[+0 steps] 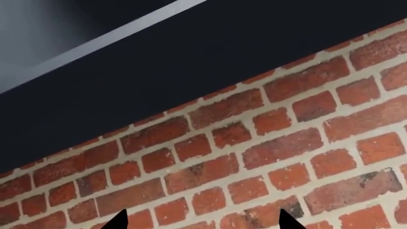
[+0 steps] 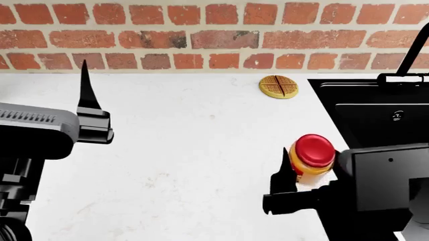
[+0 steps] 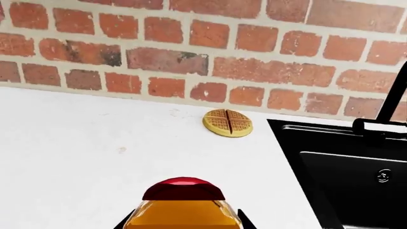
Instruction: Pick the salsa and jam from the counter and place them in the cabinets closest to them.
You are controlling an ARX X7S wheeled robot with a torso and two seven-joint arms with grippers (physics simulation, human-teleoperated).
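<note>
A jar with a red lid and amber-orange contents, which I take for the jam (image 2: pixel 312 154), stands near the counter's right side beside the sink. In the right wrist view the jam (image 3: pixel 184 205) sits between my right gripper's (image 3: pixel 186 222) fingers, which press on both its sides. I cannot tell whether it rests on the counter or is just off it. My right gripper (image 2: pixel 302 175) is shut on it. My left gripper (image 2: pixel 87 100) is raised at the left, open and empty. In the left wrist view the left gripper (image 1: pixel 203 220) faces the brick wall. The salsa is out of view.
A round waffle (image 2: pixel 278 86) lies on the white counter (image 2: pixel 188 150) by the brick wall (image 2: pixel 214 35). A black sink (image 2: pixel 375 115) with a faucet (image 2: pixel 409 55) is at the right. A dark cabinet underside (image 1: pixel 190 62) hangs above the wall in the left wrist view.
</note>
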